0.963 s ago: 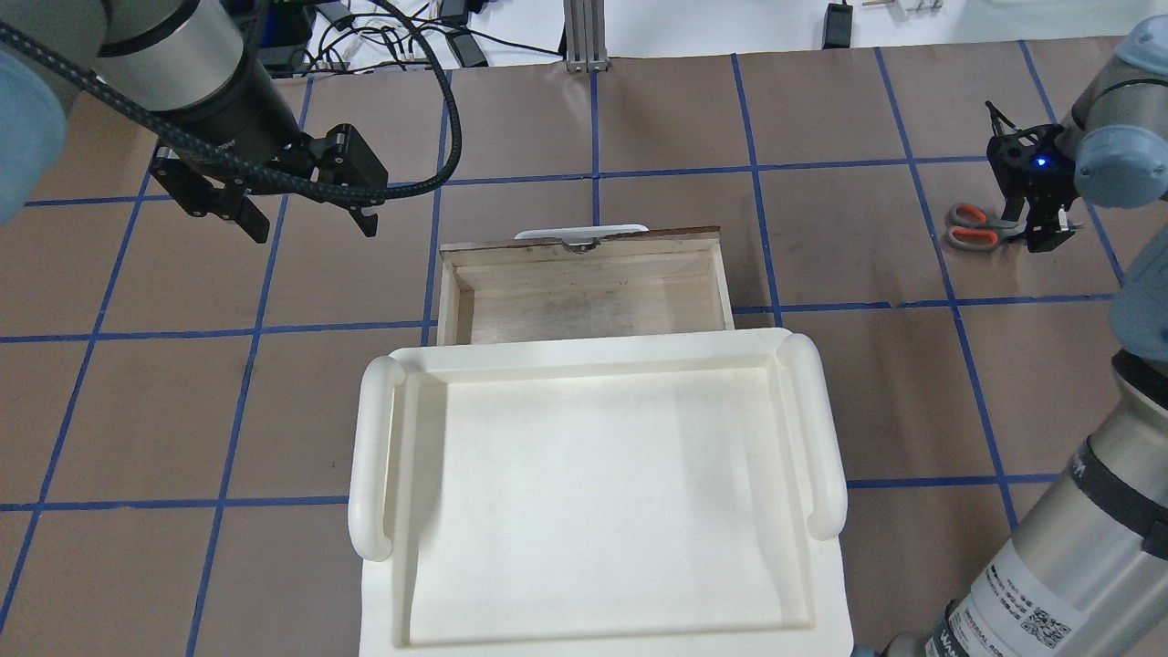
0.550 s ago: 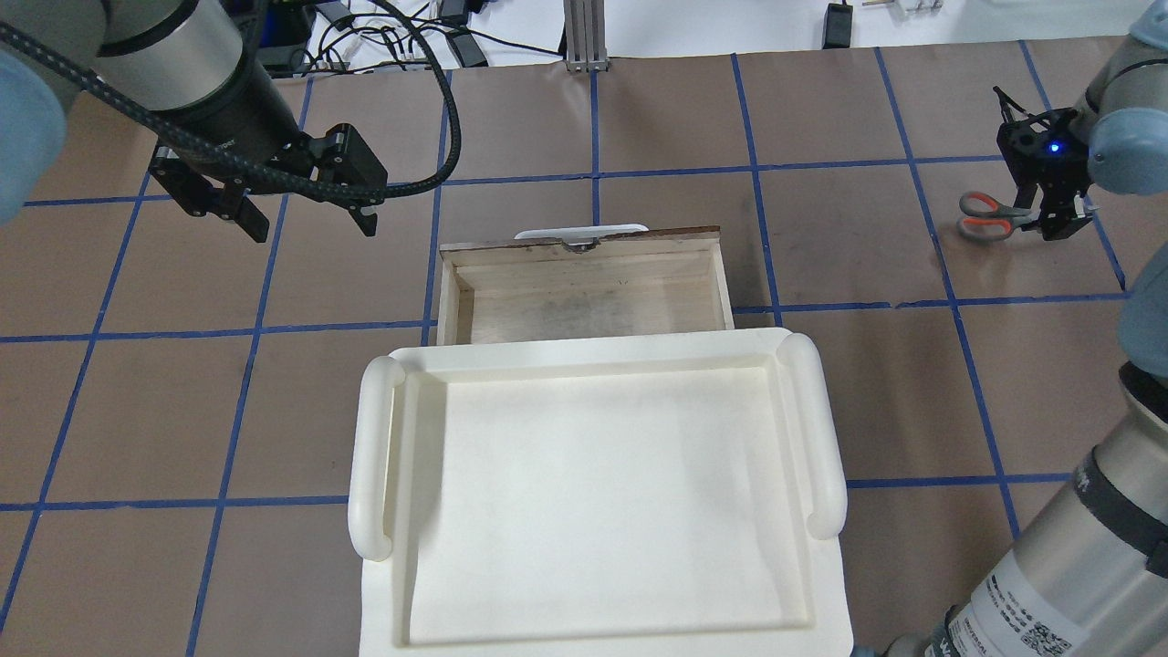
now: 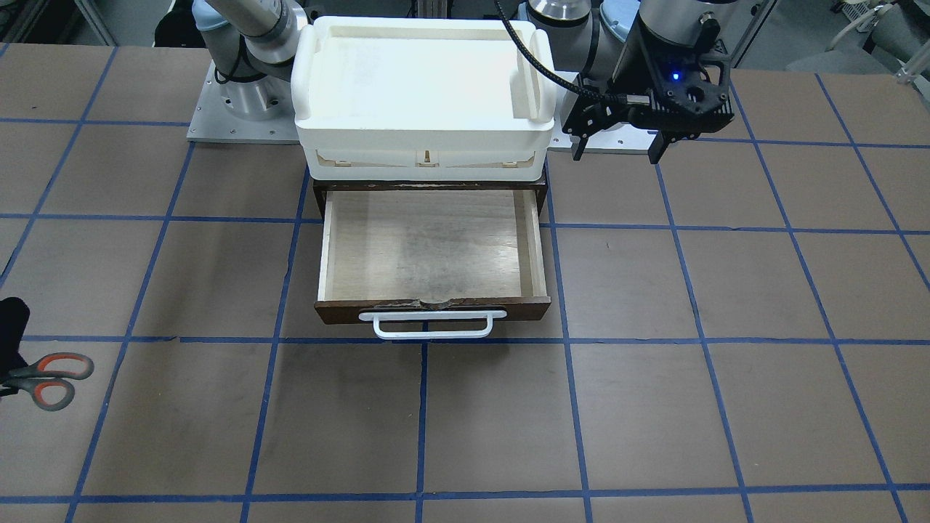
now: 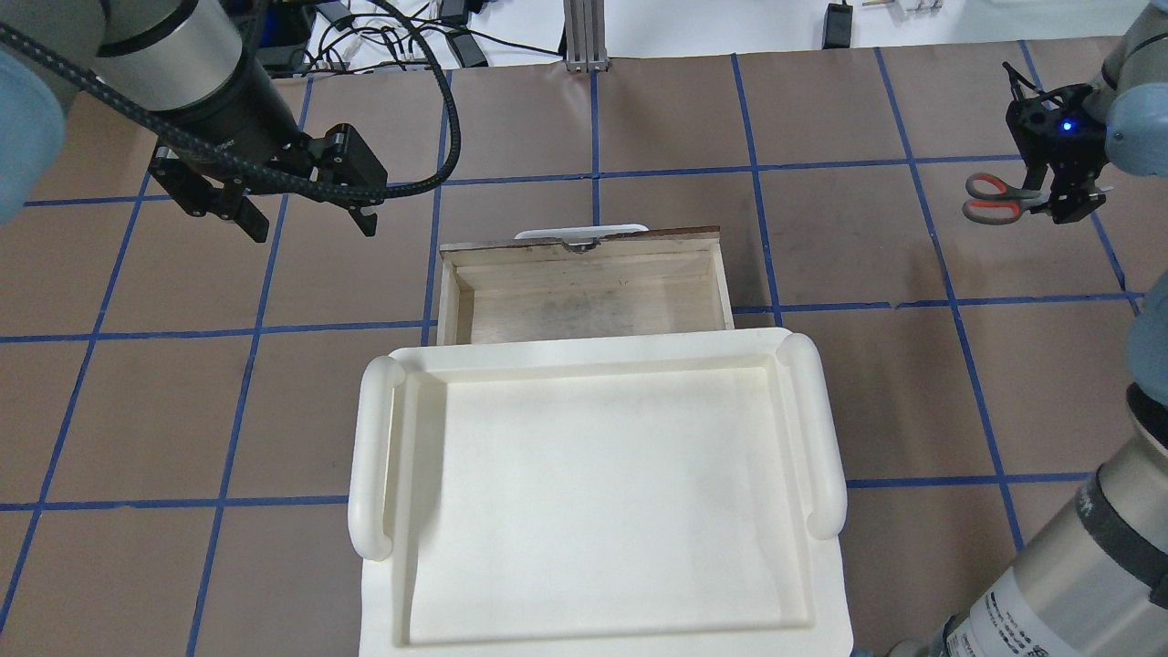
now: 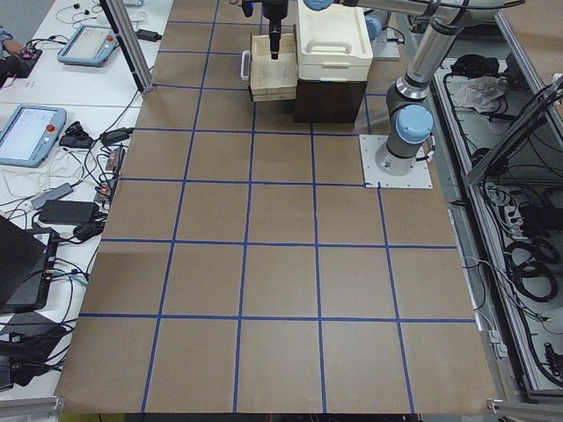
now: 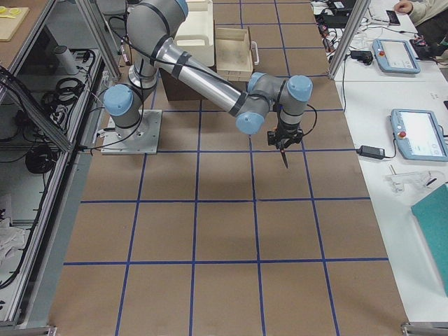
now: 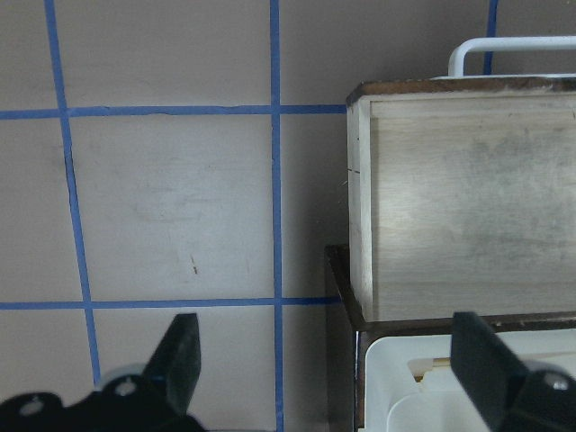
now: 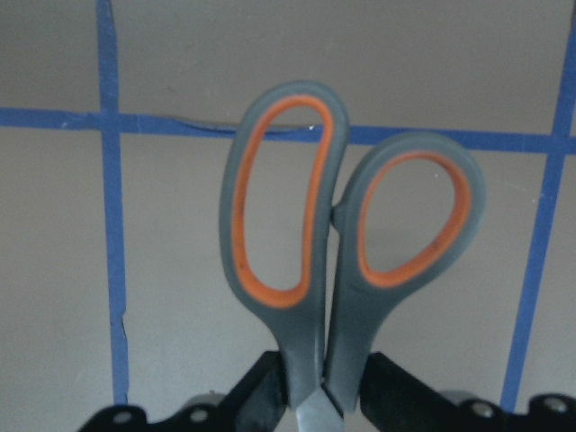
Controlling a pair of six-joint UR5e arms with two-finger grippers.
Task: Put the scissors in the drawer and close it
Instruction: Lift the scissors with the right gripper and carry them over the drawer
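Right gripper [image 4: 1057, 195] off the table — fingers [image 8: 258, 392] around the scissors [image 4: 991, 198]

- Left arm [image 4: 182, 73], right arm [image 6: 203, 77]: silver tubes, pale blue joint caps.
- Left tool [image 4: 315, 228], right tool [image 4: 1058, 203]: black, blue wrist lights.
- Braided black cable [image 4: 429, 173].
- White QR label [image 4: 1031, 620].

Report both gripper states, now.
Left gripper: open, holding nothing.
Right gripper: closed on the scissors.
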